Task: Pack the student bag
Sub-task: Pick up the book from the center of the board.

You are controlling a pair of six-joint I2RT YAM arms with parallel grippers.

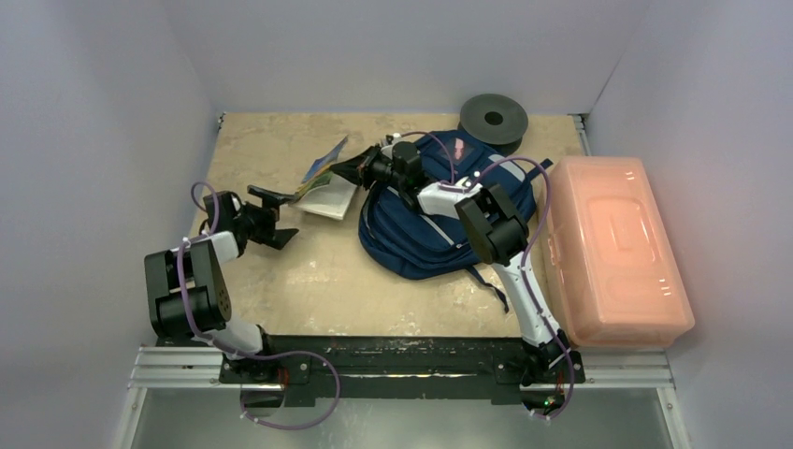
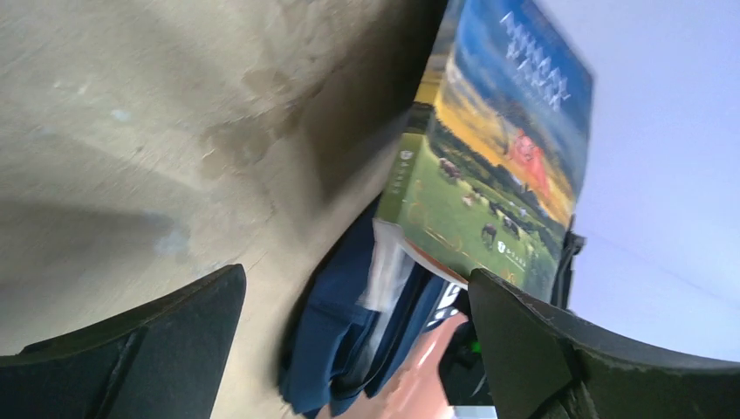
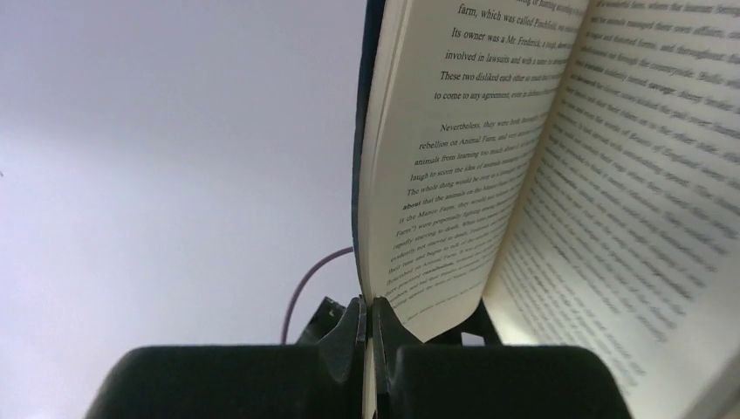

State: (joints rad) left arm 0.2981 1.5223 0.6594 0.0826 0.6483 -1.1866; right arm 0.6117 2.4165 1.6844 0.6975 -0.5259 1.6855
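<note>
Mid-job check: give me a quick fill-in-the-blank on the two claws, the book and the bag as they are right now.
1. The right claw is ___ on the open book.
2. The left claw is ___ and holds nothing.
3. The pink box sits on the ___ side of the student bag.
Missing words: shut; open; right.

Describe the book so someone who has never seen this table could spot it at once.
Find the navy backpack in the middle of the table. At its left edge the right gripper pinches the book, a paperback fanned open. Only it has printed pages and a bright cover, green pasture under a blue sky; the pink box and black disc are plain.
</note>
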